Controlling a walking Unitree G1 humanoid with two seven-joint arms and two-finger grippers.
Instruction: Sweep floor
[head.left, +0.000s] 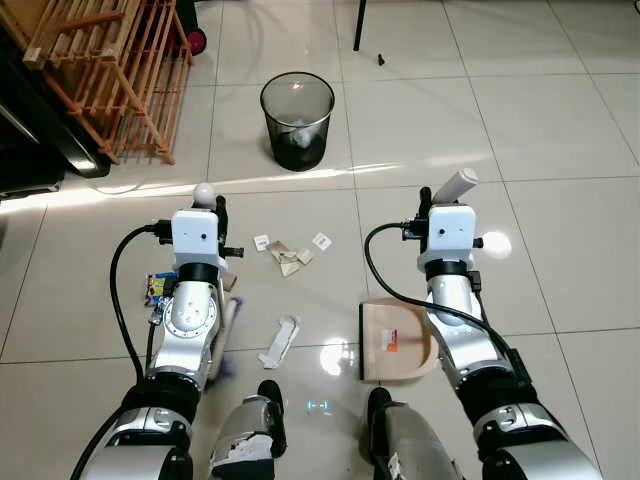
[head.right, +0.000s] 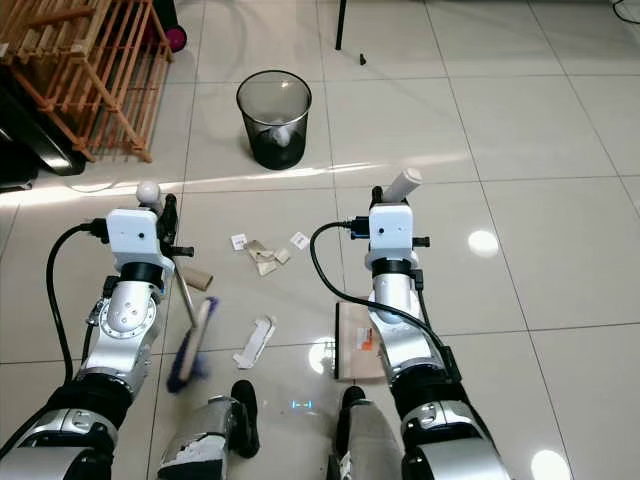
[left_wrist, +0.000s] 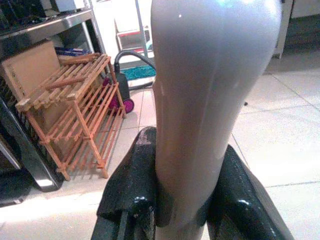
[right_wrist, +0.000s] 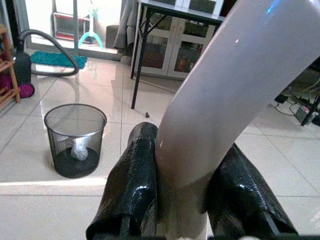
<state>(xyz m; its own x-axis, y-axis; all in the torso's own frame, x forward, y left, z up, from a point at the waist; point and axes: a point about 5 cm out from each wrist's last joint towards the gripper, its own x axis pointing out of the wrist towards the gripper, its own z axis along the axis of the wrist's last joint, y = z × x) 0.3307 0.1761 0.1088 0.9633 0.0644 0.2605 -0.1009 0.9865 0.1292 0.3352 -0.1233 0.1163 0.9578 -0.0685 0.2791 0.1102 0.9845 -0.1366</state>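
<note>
My left gripper (head.left: 214, 212) is shut on the grey broom handle (left_wrist: 210, 90), whose round white end (head.left: 204, 192) sticks up above the wrist. The blue broom head (head.right: 193, 345) rests on the tiles by my left leg. The right gripper (head.left: 428, 205) is shut on the dustpan's white handle (right_wrist: 225, 100). The beige dustpan (head.left: 395, 340) lies flat on the floor in front of my right foot. Between the arms lie paper scraps (head.left: 286, 256), and a white wrapper (head.left: 280, 342) is nearer me. A colourful packet (head.left: 157, 288) lies by my left arm.
A black mesh bin (head.left: 297, 120) with some white rubbish inside stands ahead on the tiles. A wooden slatted rack (head.left: 110, 70) is at the far left beside dark furniture. A black table leg (head.left: 358, 25) and a small dark bit (head.left: 381, 59) are farther off.
</note>
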